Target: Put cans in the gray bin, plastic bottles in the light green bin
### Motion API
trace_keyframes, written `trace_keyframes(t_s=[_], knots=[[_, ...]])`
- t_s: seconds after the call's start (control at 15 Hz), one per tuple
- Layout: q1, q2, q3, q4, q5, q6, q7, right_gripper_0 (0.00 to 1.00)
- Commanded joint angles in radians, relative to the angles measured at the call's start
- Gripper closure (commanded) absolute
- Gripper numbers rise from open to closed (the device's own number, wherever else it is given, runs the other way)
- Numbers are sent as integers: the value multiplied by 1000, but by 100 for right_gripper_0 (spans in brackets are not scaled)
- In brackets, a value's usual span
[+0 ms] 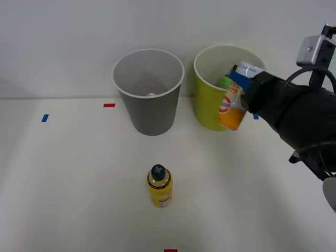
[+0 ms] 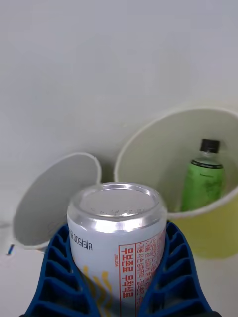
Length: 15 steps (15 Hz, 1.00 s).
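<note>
The white table [image 1: 79,184] is smooth and matte, with small red and blue tape marks scattered on it. It lies broad and bare to the left of the gray bin [image 1: 149,92] and in front of it, up to the yellow bottle.

Taking the gray bin as landmark: it is a round, tapered plastic tub, dark gray outside, gray inside and white at the rim, standing upright near the back wall. Just beside it on the right, apart by a narrow gap, stands the light green bin [image 1: 207,100], the same tapered shape in lime plastic with a white inside. A green-labelled bottle [image 2: 203,178] with a black cap leans upright against that bin's inner wall.

The right gripper [image 1: 242,90], on a bulky black arm, hangs to the right of the gray bin, over the near right rim of the light green bin. Its blue ribbed fingers [image 2: 54,277] are clamped on either side of the can [image 1: 231,110], a slim smooth cylinder with a silver metal end, pale printed sides and orange toward the lower end. The can's long axis is tilted, its orange end lowest, just outside the lime bin's wall.

In front of the gray bin, well apart, the yellow bottle [image 1: 159,186] stands upright, stubby, glossy, black-capped.
</note>
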Motion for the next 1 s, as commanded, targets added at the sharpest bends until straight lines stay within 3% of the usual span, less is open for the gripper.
trace_keyframes(t_s=[0.07, 0.53, 0.8, 1.0], knots=[[-112, 76, 87, 118, 67, -223, -24, 95], [-425, 268, 134, 576, 221, -372, -15, 98], [-539, 306, 196, 762, 357, -385, -9, 98], [-571, 307, 255, 908, 420, -507, -22, 99]])
